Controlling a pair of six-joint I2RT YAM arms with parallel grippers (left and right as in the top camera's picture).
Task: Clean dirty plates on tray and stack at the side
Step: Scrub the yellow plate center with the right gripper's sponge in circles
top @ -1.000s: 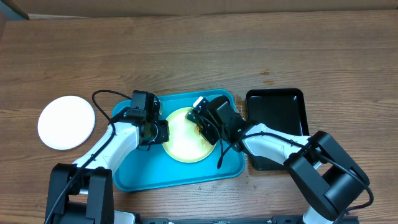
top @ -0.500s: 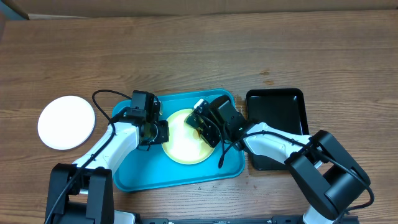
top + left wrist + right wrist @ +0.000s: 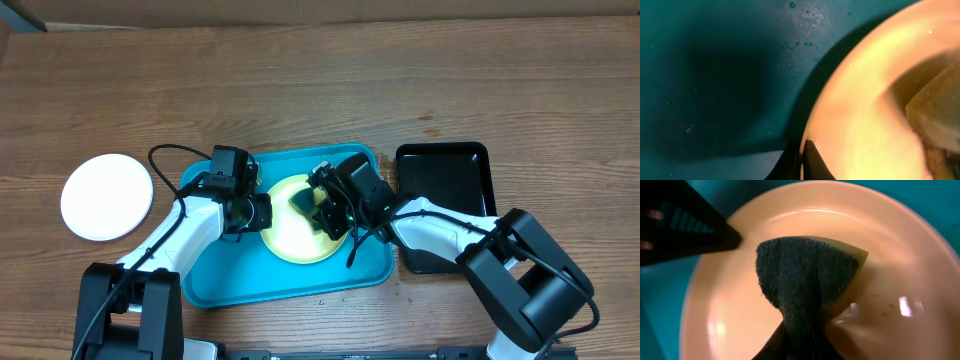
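A pale yellow-green plate (image 3: 292, 232) lies in the turquoise tray (image 3: 230, 275). My left gripper (image 3: 258, 212) is shut on the plate's left rim (image 3: 812, 125), pinching it (image 3: 803, 162). My right gripper (image 3: 322, 212) is shut on a dark green and yellow sponge (image 3: 807, 282), which rests on the plate's face (image 3: 725, 305). A few small brown specks (image 3: 880, 307) show on the plate to the right of the sponge. A white plate (image 3: 106, 196) lies on the table left of the tray. A third plate is not in view.
A smaller glossy black tray (image 3: 445, 200) sits right of the turquoise tray, partly under my right arm. Water droplets (image 3: 805, 27) dot the tray floor beside the plate. The wooden table (image 3: 320, 90) extends behind the trays.
My right gripper has swept the sponge down and left, further onto the plate. The left gripper and the plate have stayed in place.
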